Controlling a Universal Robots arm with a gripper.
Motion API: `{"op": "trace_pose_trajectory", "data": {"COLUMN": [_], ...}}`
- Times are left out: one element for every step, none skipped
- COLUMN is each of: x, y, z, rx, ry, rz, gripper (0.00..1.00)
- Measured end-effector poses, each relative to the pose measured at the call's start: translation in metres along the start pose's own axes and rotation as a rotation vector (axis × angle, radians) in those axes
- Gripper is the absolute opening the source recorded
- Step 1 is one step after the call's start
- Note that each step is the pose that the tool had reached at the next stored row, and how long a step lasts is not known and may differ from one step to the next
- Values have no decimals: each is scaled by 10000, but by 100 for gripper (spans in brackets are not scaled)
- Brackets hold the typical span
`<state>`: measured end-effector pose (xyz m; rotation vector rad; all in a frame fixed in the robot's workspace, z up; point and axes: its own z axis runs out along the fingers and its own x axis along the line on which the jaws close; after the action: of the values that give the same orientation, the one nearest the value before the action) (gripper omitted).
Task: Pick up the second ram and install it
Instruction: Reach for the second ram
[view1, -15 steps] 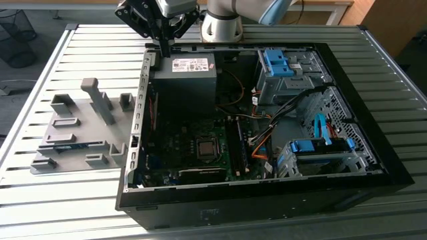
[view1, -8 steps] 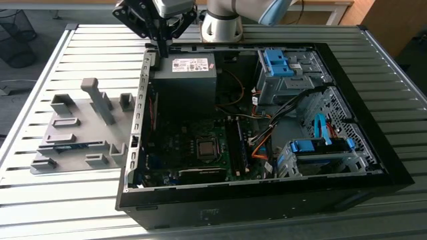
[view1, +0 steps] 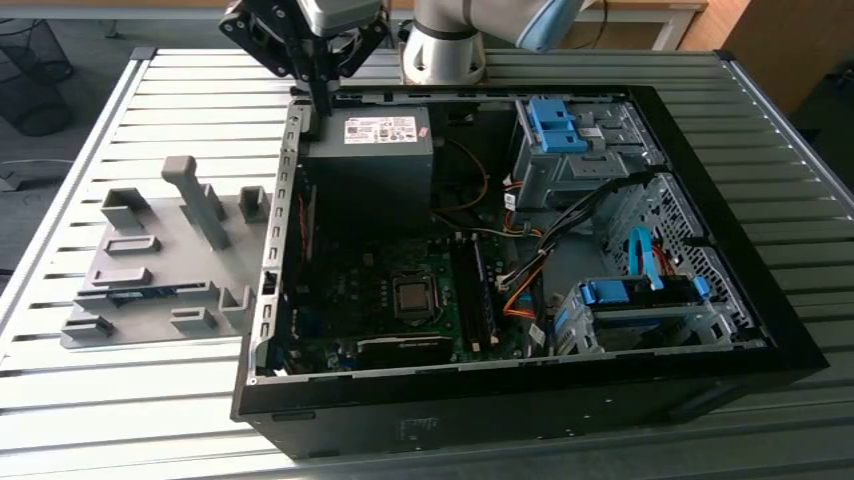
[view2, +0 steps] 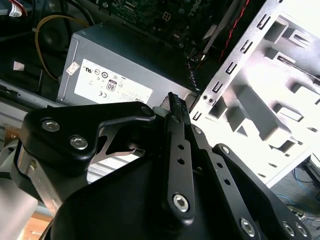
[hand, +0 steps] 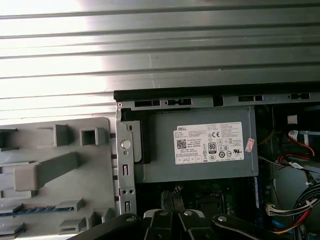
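Observation:
The second ram (view1: 140, 293) is a thin blue-green strip lying in a slot of the grey fixture (view1: 147, 250), at the exterior view's left of the open computer case (view1: 534, 380). The first wrist view shows the ram (hand: 25, 210) edge-on in the fixture (hand: 55, 165). My gripper (view1: 323, 100) hangs above the case's far corner, over the wall beside the power supply (view1: 367, 150), well away from the ram. Its black fingers (view2: 173, 115) are closed together with nothing between them. The memory slots (view1: 475, 290) run beside the processor socket (view1: 414, 295) on the motherboard.
Blue drive-bay latches (view1: 554, 125) and a second drive cage (view1: 641, 300) occupy the case's side at the exterior view's right, with loose orange and black cables (view1: 527, 270) between them. A tall grey post rises from the fixture. The case stands on a slatted metal table (view1: 134, 400).

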<state>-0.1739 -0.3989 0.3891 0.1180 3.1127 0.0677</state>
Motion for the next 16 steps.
{"op": "trace_pose_trajectory", "data": {"x": [6, 11, 15, 20, 26, 31, 36, 41, 46, 51, 56, 62, 67, 72, 77, 82], "y": [0, -1, -1, -2, -2, -2, -3, -3, -4, -4, -4, -5, -5, -6, -6, -7], "z": [0, 0, 1, 2, 2, 3, 3, 4, 4, 5, 5, 5, 6, 6, 7, 8], "rx": [0, 1, 0, 0, 0, 0, 0, 0, 0, 0, 0, 0, 1, 0, 0, 0], "ry": [0, 1, 0, 1, 1, 1, 1, 1, 1, 1, 1, 1, 1, 1, 1, 1], "rz": [0, 0, 0, 0, 0, 0, 0, 0, 0, 0, 0, 0, 0, 0, 0, 0], "gripper": [11, 11, 11, 11, 11, 11, 11, 11, 11, 11, 11, 11, 11, 11, 11, 11]}}
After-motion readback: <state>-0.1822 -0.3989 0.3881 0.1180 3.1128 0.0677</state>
